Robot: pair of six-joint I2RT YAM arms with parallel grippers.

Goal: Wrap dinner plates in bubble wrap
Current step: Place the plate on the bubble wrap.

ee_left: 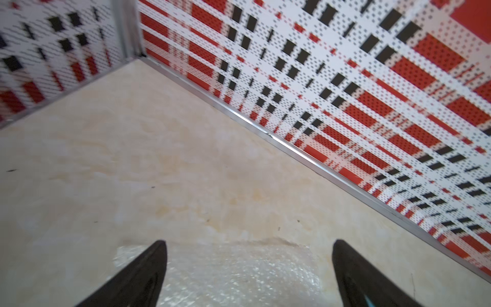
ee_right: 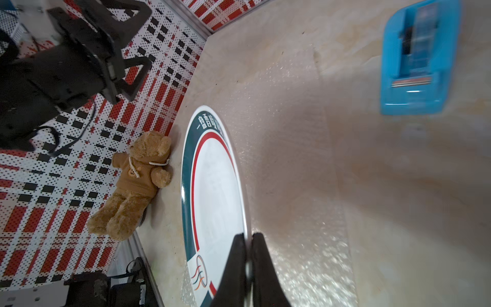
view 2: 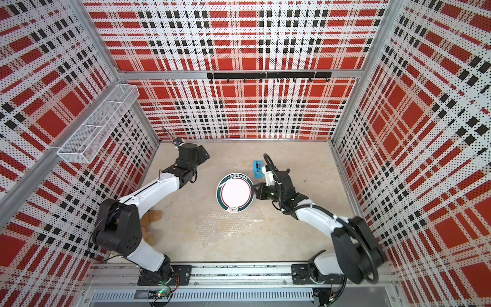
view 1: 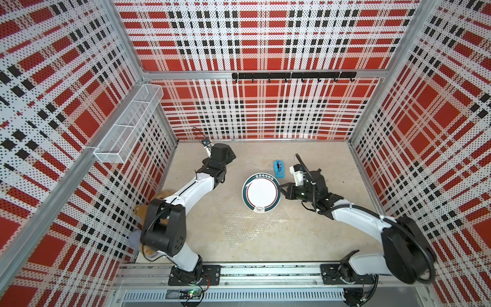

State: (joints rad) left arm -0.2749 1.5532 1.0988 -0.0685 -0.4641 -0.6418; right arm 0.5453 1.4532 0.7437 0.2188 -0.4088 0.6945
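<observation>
Bubble wrap [view 1: 249, 228] lies flat mid-table, with the plate [view 1: 261, 194] held in the air above it. Right gripper [ee_right: 248, 236] pinches the plate rim. Left gripper [ee_left: 249, 242] is spread wide and empty over a wrap corner. Risk: the thin rim grip lets the plate slip, or it drags the sheet. Rim shows Chinese characters I can't read and a swirl logo.

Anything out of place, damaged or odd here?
A brown teddy bear lies slumped against the side wall near the left arm, unrelated to wrapping. The plate, pinched at its rim by the right gripper, looks undamaged.
</observation>
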